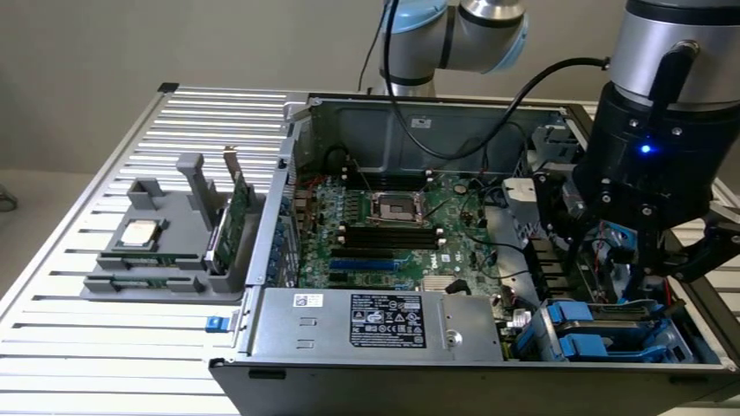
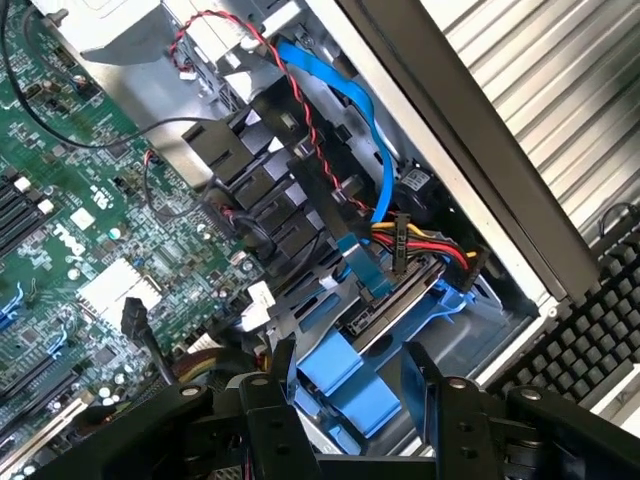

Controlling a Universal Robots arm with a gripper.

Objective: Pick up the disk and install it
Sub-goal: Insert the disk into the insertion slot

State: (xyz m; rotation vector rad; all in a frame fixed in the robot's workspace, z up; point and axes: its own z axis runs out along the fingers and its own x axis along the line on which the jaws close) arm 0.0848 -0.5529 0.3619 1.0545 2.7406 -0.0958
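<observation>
My fingers [image 2: 285, 368] are apart, clamped on nothing. The disk [image 2: 392, 308] sits in its blue carrier in the drive bay of the case [image 1: 347, 381], at the exterior view's right, just under my gripper [image 2: 350, 378]. Its long axis runs from between my fingertips out to the plugged cables [image 2: 400, 240].

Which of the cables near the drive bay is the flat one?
The blue data cable, a flat ribbon; the red-and-black pair is twisted, and the multicoloured power wires are round strands.
</observation>
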